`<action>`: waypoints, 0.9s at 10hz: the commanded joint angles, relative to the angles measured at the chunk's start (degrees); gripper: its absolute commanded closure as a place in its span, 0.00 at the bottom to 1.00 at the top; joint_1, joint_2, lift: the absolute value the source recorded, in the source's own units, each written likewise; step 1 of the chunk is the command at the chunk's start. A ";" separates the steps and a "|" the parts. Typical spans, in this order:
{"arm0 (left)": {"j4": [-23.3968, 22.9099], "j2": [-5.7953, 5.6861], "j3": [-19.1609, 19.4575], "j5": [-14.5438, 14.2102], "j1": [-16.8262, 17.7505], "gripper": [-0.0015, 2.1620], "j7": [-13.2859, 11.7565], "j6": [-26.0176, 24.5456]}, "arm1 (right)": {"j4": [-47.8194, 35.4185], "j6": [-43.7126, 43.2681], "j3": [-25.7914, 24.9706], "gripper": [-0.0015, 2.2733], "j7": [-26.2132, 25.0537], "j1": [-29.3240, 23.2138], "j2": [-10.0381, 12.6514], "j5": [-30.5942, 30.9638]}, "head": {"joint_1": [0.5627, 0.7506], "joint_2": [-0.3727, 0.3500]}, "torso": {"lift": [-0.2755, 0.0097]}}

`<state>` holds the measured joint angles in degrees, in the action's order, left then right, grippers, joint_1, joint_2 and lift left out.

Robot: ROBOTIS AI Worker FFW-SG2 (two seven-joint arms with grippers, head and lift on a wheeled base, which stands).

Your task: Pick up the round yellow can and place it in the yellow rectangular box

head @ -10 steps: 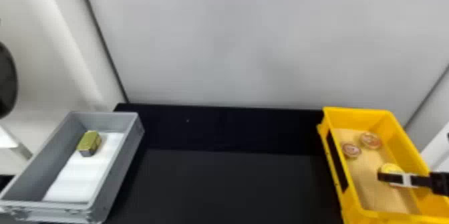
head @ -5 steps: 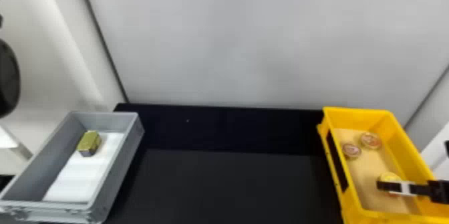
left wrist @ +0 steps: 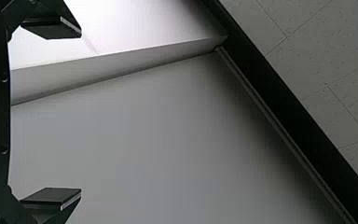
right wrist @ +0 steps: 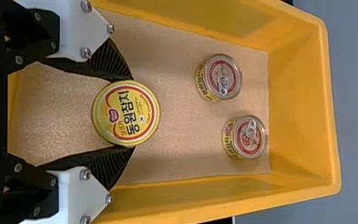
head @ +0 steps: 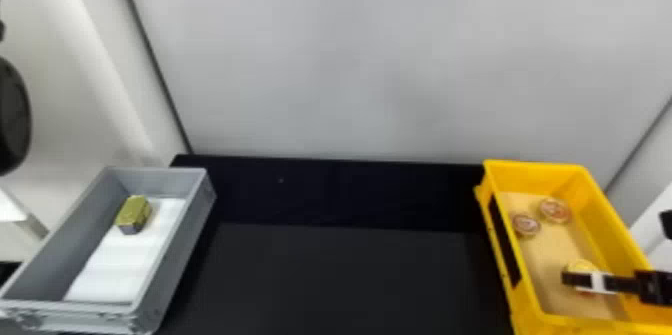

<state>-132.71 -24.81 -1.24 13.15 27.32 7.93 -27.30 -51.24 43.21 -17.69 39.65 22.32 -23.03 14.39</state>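
Note:
In the head view my right gripper reaches from the right edge over the near part of the yellow box, with the round yellow can at its fingers. The right wrist view has my right gripper shut on the can, one ribbed finger against each side and the printed lid facing the camera. Whether the can's base touches the box's lined floor I cannot tell. My left gripper is open in the left wrist view, nothing between its fingers, raised before a pale wall.
Two smaller cans stand in the far part of the yellow box, whose walls surround the right fingers. On the left, a grey box holds a small yellow-green can on white lining. A black table lies between the boxes.
Compared with one second ago, my right gripper and the yellow can have shifted slightly toward the near end of the yellow box. A dark arm part at the left edge has come slightly farther into view.

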 commanded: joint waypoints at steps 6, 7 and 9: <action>-0.01 0.01 0.09 -0.05 -0.08 0.04 -0.28 -0.22 | -5.97 3.13 3.10 0.04 -0.08 0.62 -0.26 -0.58 | 0.53 0.59 | 0.93; -0.09 0.01 0.27 -0.05 -0.16 0.04 -0.28 -0.31 | -13.27 5.50 3.10 0.05 -0.17 0.00 -0.35 0.12 | 0.53 0.59 | 0.93; -0.09 0.01 0.18 -0.05 -0.08 0.04 -0.28 -0.57 | -32.16 8.67 3.28 0.04 0.80 0.44 -0.26 5.49 | 0.53 0.59 | 0.93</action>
<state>-132.79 -24.80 -1.05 13.12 27.19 7.62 -27.75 -70.11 49.63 -14.46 40.11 22.50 -23.33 16.16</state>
